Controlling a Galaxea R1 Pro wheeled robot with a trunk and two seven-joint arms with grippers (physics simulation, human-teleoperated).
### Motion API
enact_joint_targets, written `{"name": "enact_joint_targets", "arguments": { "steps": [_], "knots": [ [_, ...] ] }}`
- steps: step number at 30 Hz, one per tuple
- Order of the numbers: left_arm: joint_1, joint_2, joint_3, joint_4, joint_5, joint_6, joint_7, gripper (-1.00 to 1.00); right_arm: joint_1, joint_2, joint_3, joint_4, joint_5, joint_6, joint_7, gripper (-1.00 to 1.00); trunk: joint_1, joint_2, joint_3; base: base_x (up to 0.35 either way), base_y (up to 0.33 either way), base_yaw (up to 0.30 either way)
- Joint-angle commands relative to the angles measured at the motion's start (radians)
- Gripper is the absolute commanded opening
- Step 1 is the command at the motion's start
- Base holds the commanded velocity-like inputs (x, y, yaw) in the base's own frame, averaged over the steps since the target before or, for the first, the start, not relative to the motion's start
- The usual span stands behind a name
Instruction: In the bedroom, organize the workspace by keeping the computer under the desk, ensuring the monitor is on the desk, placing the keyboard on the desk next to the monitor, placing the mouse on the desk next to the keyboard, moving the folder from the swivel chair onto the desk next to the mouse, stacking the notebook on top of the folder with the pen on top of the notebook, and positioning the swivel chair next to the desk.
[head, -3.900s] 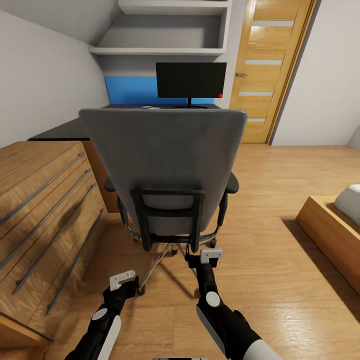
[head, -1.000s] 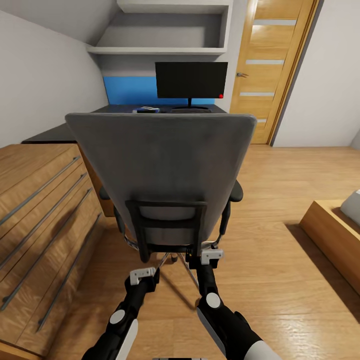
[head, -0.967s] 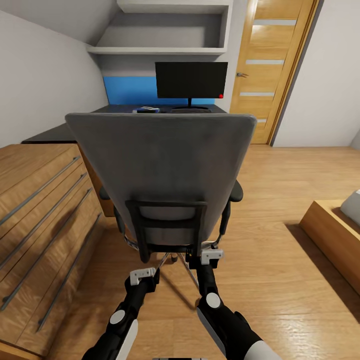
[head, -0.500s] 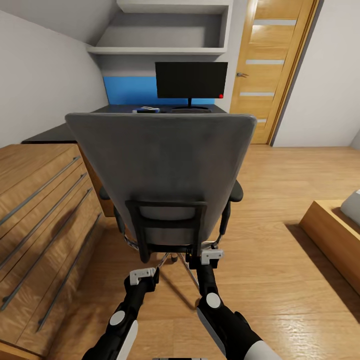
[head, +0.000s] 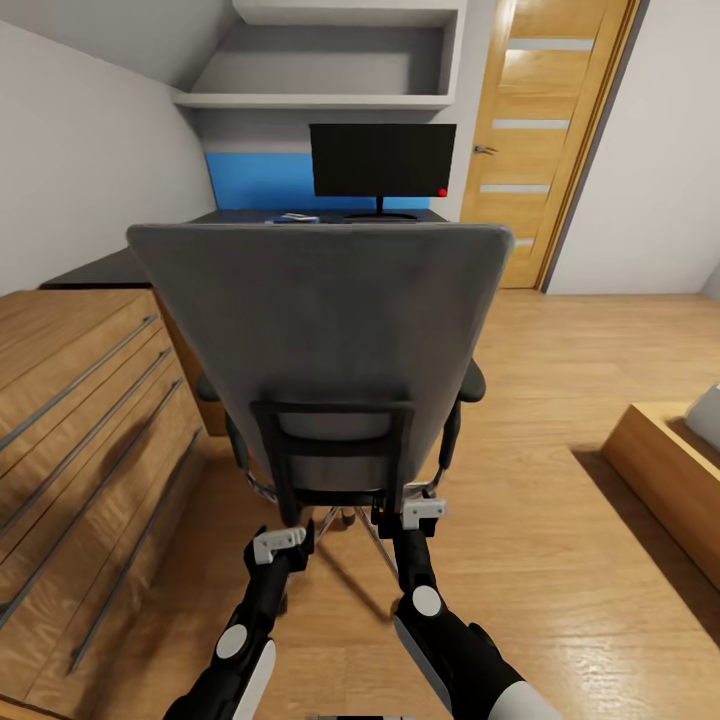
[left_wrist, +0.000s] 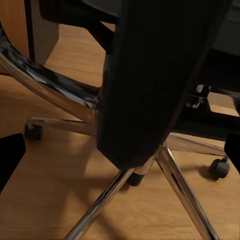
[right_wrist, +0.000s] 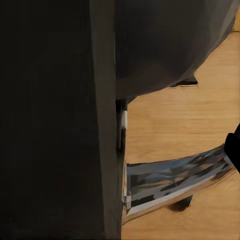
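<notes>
Left hand (head: 278, 543) nearer swivel chair (head: 320, 340); desk (head: 110, 268) mostly hidden.

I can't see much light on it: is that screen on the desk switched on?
Cannot tell. The monitor is black, with one small red light at its lower corner.

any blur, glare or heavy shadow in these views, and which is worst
Head view: sharp and evenly lit, the swivel chair casting a soft shadow on the floor. Left wrist view: soft, the chrome base streaked with reflections. Right wrist view: worst, a dark blurred chair part very close to the lens.
</notes>
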Motion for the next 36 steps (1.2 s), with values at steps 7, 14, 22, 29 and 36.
{"name": "enact_joint_targets", "arguments": {
  "steps": [7,14,22,29,36],
  "knots": [
    [0.000,0.002,-0.003,0.001,0.008,-0.008,0.004,1.00,-0.001,-0.001,0.005,0.001,-0.012,-0.006,-0.004,1.00,0.000,0.000,-0.001,0.076,0.000,0.000],
    [0.000,0.002,-0.003,0.003,0.008,-0.009,0.004,1.00,-0.001,0.000,0.006,0.002,-0.013,-0.006,-0.003,1.00,0.000,0.000,-0.001,0.006,0.000,0.000],
    [0.000,0.002,-0.003,0.003,0.008,-0.008,0.004,1.00,-0.001,0.000,0.005,0.002,-0.013,-0.006,-0.003,1.00,0.000,0.000,-0.001,0.061,-0.013,0.000],
    [0.000,0.011,-0.004,0.003,0.008,-0.008,0.004,1.00,-0.001,-0.002,0.005,0.003,-0.013,-0.006,0.000,1.00,0.000,0.000,-0.001,0.061,-0.036,0.000],
    [0.000,0.015,-0.004,0.003,0.008,-0.008,0.004,1.00,-0.001,-0.002,0.005,0.004,-0.014,-0.006,0.003,1.00,0.000,0.000,-0.001,0.010,-0.003,0.000]
  ]
}}
